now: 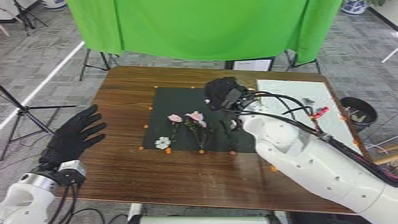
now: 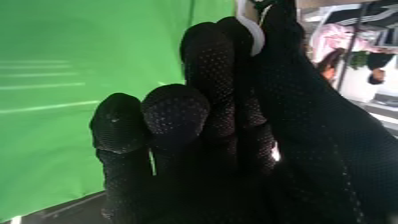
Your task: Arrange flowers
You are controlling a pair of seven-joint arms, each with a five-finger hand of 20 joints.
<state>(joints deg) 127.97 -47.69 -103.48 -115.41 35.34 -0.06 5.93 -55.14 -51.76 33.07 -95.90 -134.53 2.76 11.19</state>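
Holds the right hand [image 1: 226, 92] over the far right part of a dark mat [image 1: 178, 100] in the head view, with pink flowers [image 1: 195, 116] and a white flower [image 1: 163, 143] lying on the mat atop the brown counter [image 1: 120, 172], and the left hand [image 1: 67, 141] at its left edge, fingers straight and apart. Pinches, in the right wrist view, a slim white piece [image 2: 256, 37] between thumb and fingers.

Looks like smooth, grained wood across the brown tabletop [image 1: 178, 180], with a faint sheen. Seems matt and smooth on the black mat [image 1: 178, 100]. Hangs as creased cloth in the green backdrop [image 1: 204, 30]. Shows matt black fabric on the left hand [image 1: 69, 137] and right hand [image 1: 226, 92], dotted and rough on the latter. Resembles smooth, lightly glossy plastic on the white right arm [image 1: 298, 157].
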